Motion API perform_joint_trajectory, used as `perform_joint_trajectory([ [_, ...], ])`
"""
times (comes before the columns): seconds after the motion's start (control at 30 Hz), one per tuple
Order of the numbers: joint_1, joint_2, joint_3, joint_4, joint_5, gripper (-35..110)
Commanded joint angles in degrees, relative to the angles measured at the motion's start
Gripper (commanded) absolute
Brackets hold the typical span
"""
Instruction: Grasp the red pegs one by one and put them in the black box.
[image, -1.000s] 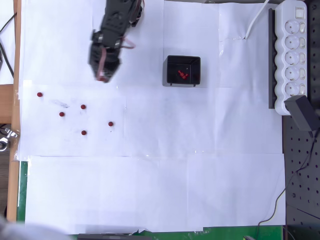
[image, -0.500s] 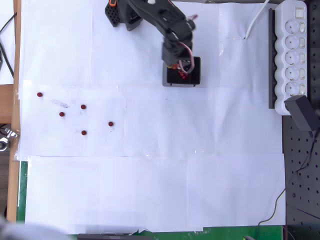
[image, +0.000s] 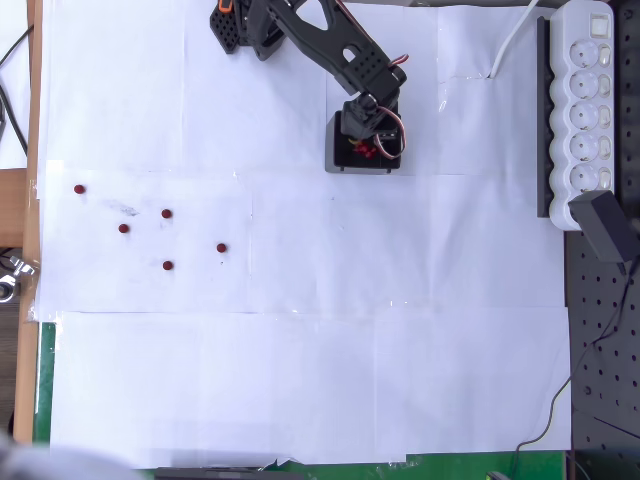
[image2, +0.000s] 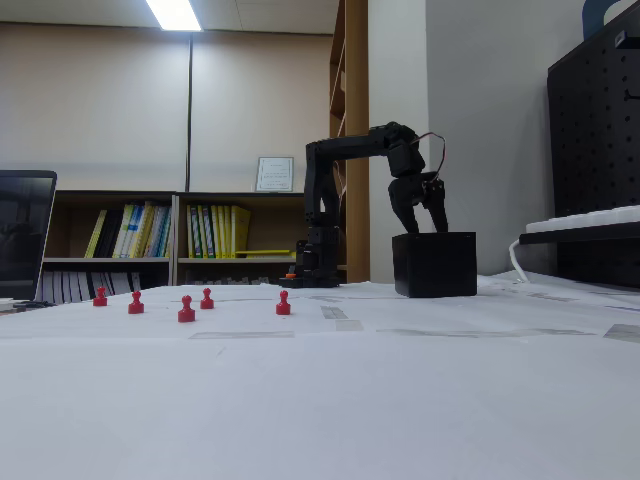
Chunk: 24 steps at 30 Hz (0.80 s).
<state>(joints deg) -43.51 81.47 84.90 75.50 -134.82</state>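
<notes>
Several red pegs stand on the white paper at the left, among them one (image: 79, 188) at the far left and one (image: 221, 247) nearest the middle; in the fixed view they form a low row (image2: 186, 309). The black box (image: 336, 160) sits at the upper middle with a few red pegs (image: 365, 151) lying inside it. My black gripper (image: 372, 140) hangs right over the box's opening. In the fixed view the gripper (image2: 421, 228) is just above the box (image2: 433, 264), its fingers spread apart, open, with nothing between them.
A white power strip (image: 585, 100) and a black adapter (image: 605, 225) lie along the right edge on a black pegboard (image: 600, 350). The arm's base (image: 240, 25) stands at the top. A wooden table edge (image: 20, 210) runs down the left.
The arm swung from above the pegs at the left over to the black box. The gripper now stands open directly above the box's opening.
</notes>
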Motion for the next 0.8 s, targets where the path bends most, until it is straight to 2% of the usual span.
perform_joint_trajectory([
  [0.0,2.02,-7.12,7.65,4.48,-1.85,27],
  [0.17,12.92,-19.78,14.24,8.44,1.14,28],
  [0.3,28.48,-28.04,5.45,4.83,11.07,27],
  [0.57,59.33,-32.7,-30.32,-22.59,33.75,27],
  [0.77,68.99,-27.6,-44.74,-45.7,41.66,27],
])
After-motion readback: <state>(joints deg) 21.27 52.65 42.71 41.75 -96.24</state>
